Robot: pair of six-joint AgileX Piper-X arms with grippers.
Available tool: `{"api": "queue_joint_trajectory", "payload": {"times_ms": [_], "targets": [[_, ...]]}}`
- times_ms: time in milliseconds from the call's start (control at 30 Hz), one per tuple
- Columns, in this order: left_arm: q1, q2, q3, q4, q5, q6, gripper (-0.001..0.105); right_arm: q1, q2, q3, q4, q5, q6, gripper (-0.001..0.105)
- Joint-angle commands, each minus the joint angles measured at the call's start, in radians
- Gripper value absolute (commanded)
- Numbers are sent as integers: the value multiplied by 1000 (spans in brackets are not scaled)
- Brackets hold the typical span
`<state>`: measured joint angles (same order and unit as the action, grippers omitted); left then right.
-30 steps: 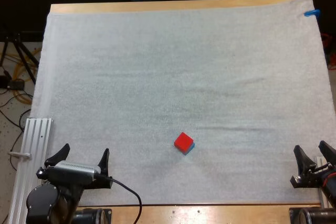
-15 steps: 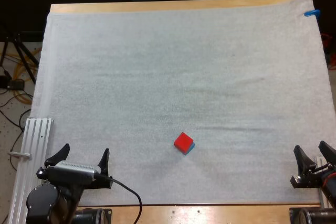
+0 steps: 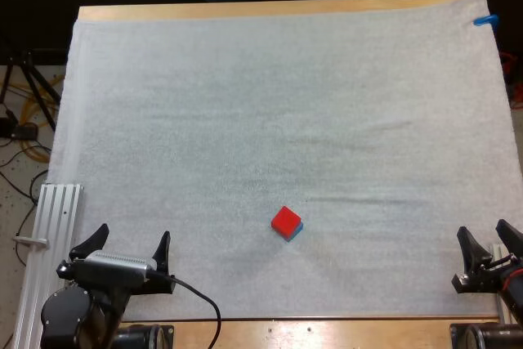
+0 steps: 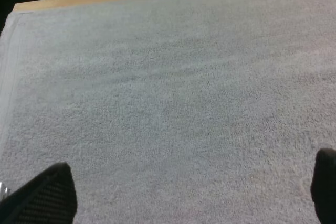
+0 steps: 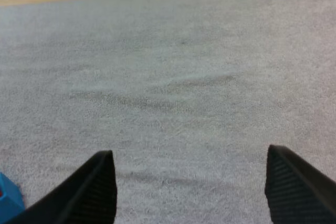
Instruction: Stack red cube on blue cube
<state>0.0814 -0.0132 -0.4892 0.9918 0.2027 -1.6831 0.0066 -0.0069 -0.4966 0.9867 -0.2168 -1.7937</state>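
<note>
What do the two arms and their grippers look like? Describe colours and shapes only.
The left gripper has two black fingers that taper to points, with a finely textured surface. The left arm behind it is black with a rounded joint housing. The right gripper has the same tapered, textured black fingers on a black body.

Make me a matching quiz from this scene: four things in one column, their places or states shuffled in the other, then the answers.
Things:
1. red cube
2. blue cube
3. left gripper
4. right gripper

Places or states:
A. underneath the other cube
B. open, at the near left corner of the mat
C. open, at the near right corner of the mat
D. on top of the other cube

Pairs: 1-D, 2-A, 3-B, 4-C.
</note>
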Motion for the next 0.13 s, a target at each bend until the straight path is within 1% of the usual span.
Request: {"api": "queue_joint_trajectory", "payload": {"times_ms": [0,100], "targets": [[-2,-136,-5,-10,-12,-10,87,-2,-43,-8,5,-5,2,59],[-2,-136,-5,-10,-12,-10,87,-2,-43,-8,5,-5,2,59]]}}
